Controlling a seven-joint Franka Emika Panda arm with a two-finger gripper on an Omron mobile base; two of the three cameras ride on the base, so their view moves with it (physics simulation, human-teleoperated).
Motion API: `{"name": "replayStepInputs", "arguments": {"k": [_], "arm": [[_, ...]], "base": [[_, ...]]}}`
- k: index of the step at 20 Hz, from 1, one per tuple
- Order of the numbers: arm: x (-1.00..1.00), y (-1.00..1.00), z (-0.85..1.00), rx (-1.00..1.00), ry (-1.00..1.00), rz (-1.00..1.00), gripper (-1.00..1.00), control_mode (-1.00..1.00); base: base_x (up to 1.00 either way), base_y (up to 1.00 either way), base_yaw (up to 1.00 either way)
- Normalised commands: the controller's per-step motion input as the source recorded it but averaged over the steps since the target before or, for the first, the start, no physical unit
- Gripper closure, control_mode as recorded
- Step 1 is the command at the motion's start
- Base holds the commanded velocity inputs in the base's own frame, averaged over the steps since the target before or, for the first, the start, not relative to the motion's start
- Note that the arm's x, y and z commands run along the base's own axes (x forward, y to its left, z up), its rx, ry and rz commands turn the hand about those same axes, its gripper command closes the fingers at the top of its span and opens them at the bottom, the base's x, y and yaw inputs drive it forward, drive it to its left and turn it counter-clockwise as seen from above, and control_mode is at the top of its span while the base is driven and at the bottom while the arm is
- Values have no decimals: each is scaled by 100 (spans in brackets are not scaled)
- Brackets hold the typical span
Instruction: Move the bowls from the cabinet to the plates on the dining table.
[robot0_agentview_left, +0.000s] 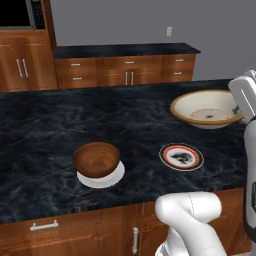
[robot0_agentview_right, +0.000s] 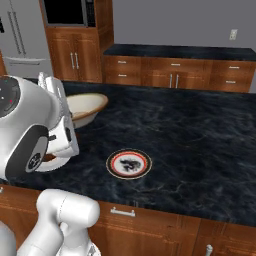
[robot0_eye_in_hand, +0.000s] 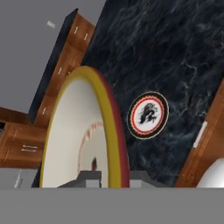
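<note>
1. We saw even, flat, rendered light in all three views, with no visible lamp or clear direction.
2. The black marble top (robot0_agentview_left: 45, 130) looked dim; its pale veins stayed readable, without glare.
3. The dark-brown wooden bowl (robot0_agentview_left: 96, 159) carried a soft sheen inside, and shadows beneath it were faint.
4. Edges looked slightly soft and pixelated; the patterned plate (robot0_eye_in_hand: 148, 115) showed coarse detail.
5. We noticed no motion blur and no bending at the edges.

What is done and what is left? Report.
Done: the brown bowl sits on the white plate. In hand: the hand is shut on the rim of the cream bowl, held above the table. Left: setting it on the patterned plate.
</note>
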Motion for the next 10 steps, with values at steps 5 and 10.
{"name": "replayStepInputs", "arguments": {"k": [5,10], "arm": [[45,-32,-1,0,27,0,100,-100],[27,-10,-11,0,16,0,100,-100]], "base": [[0,0,0],[0,0,0]]}}
